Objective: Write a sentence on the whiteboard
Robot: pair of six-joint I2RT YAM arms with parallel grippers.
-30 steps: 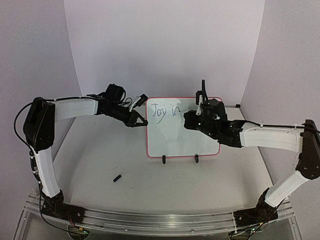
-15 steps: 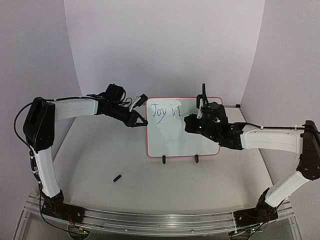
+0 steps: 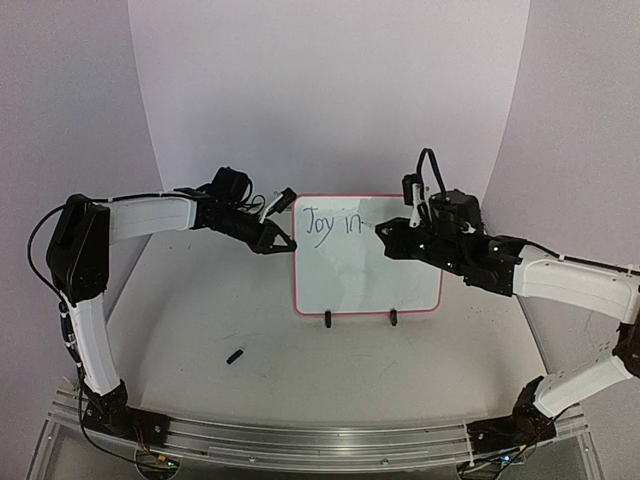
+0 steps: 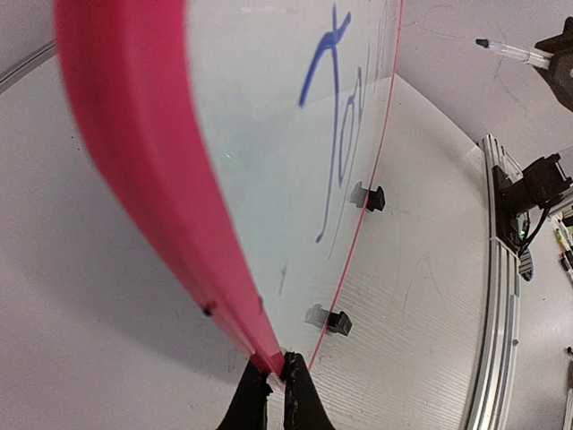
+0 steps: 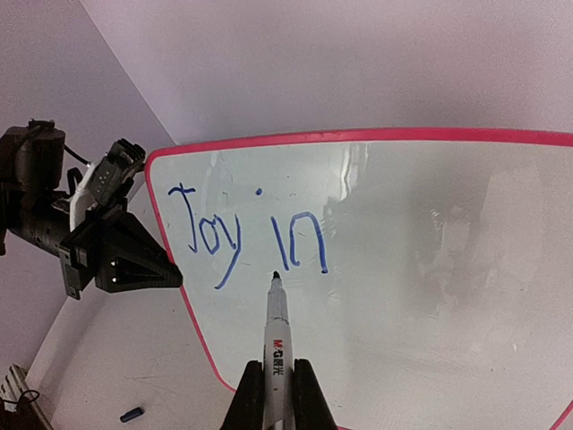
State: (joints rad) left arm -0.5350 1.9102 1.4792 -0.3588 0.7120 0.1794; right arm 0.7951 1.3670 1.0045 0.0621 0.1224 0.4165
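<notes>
The whiteboard [image 3: 365,285] stands upright on two black clip feet at the table's middle. The sentence [image 3: 331,224] reads "Joy in" in blue at its top left. My left gripper [image 3: 288,245] is shut on the board's left pink rim [image 4: 143,134], pinching it at the fingertips [image 4: 273,376]. My right gripper [image 3: 385,232] is in front of the board's upper middle, shut on a white marker [image 5: 277,345]. The marker's tip [image 5: 275,276] points at the board just below the "in" [image 5: 300,242]. In the left wrist view the marker [image 4: 510,52] is apart from the board.
A small dark marker cap [image 3: 235,356] lies on the table near the front left, also seen in the right wrist view [image 5: 132,414]. White backdrop walls close in behind and at both sides. A metal rail [image 3: 320,445] runs along the near edge.
My right arm has pulled back and to the right, taking the marker away from the board. The left gripper and the board have not moved.
</notes>
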